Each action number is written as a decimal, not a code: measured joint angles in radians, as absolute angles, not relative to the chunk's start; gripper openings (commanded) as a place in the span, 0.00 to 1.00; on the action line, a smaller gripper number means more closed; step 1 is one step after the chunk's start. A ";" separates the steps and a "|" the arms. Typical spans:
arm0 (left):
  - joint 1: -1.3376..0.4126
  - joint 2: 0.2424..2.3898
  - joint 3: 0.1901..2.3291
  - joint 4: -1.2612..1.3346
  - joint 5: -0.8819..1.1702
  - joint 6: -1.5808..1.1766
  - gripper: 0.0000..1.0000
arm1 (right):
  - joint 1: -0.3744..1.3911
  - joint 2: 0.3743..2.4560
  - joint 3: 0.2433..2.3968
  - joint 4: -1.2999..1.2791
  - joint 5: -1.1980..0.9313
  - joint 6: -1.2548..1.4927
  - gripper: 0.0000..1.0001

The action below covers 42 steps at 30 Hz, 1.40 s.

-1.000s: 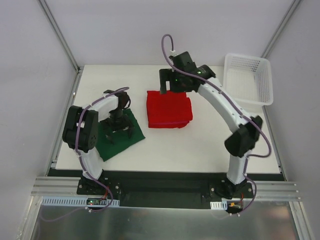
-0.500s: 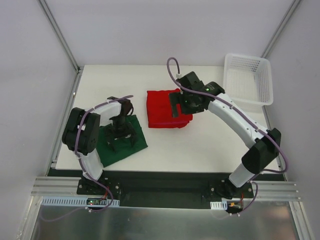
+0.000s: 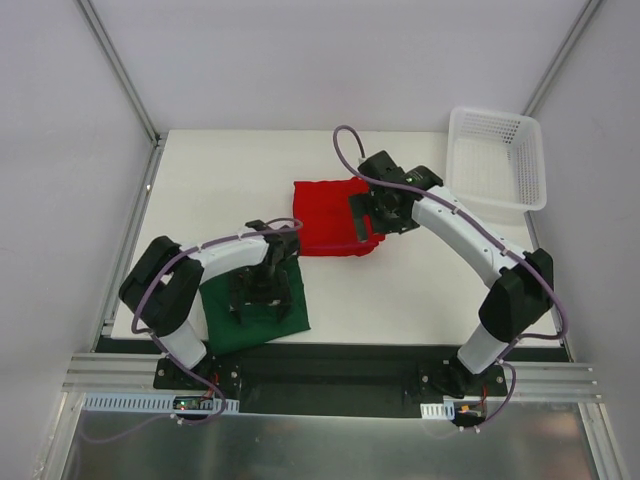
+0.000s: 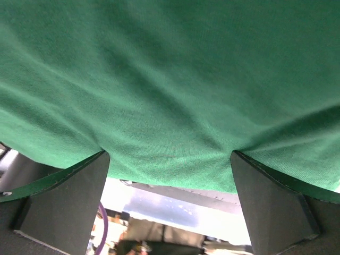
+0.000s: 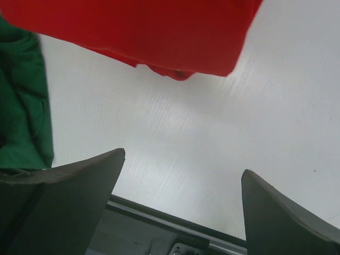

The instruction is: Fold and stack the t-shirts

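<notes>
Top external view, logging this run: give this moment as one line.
left gripper: open, on green t-shirt | right gripper: open, above red t-shirt | shirts: unstacked

The red t-shirt (image 3: 322, 215) is folded into a thick, neat square. It lies flat near the middle of the table (image 3: 420, 290), a little to the far side. Some layers peek out at its near right corner. The green t-shirt (image 3: 225, 322) is folded too, and it sits a bit crooked. It lies at the near edge, left of the red one and just beside it. I cannot tell if their corners touch. Up close, the green cloth has soft wrinkles.
</notes>
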<state>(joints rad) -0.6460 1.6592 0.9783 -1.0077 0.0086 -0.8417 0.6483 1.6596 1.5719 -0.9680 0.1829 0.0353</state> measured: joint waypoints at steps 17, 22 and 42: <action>-1.002 1.925 1.288 -1.094 -0.013 -0.952 0.99 | 0.355 1.415 1.377 -1.000 0.271 0.006 0.96; -1.023 2.031 1.433 -1.132 0.002 -0.923 0.99 | 0.318 1.296 1.317 -1.032 0.300 0.025 0.96; -1.036 2.183 1.748 -1.069 0.031 -0.823 0.99 | 0.299 1.201 1.245 -1.082 0.304 0.049 0.96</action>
